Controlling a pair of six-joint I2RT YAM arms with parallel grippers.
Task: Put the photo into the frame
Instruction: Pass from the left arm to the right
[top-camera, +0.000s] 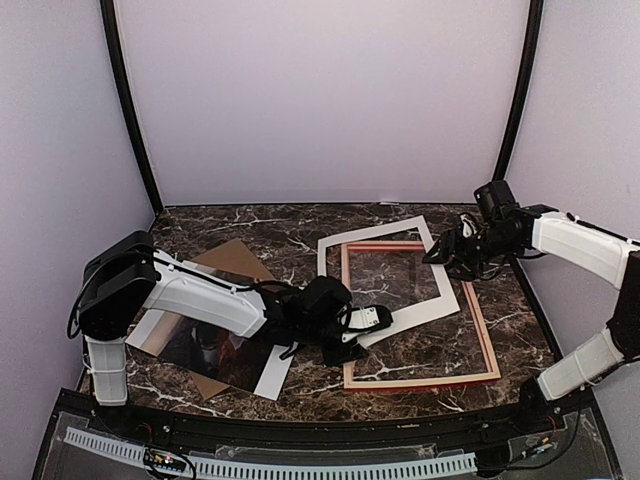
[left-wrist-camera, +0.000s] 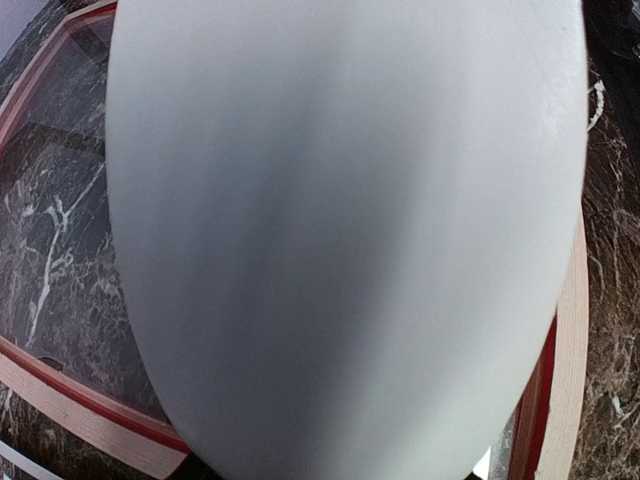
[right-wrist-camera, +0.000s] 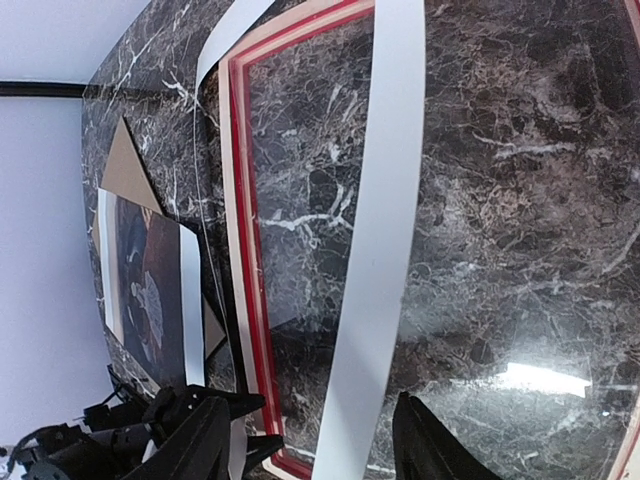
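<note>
Top external: the table (top-camera: 520, 330) carries the frame (top-camera: 420, 381) toward its right edge, white mat (top-camera: 420, 314) askew over it, photo (top-camera: 205, 345) at its near-left corner; the mat probably wants lifting off level, left gripper (top-camera: 365, 325) at it (grip untellable), right gripper (top-camera: 434, 254) open-fingered.

Top external: high at the near side, facing down and forward, takes in the whole tabletop (top-camera: 300, 225). Left wrist: very close on the white mat (left-wrist-camera: 340, 240), which fills the view, with the frame (left-wrist-camera: 70, 405) at left and bottom edges. Right wrist: farther off, tilted, looking across the tabletop. All three share the white mat and the frame.
</note>
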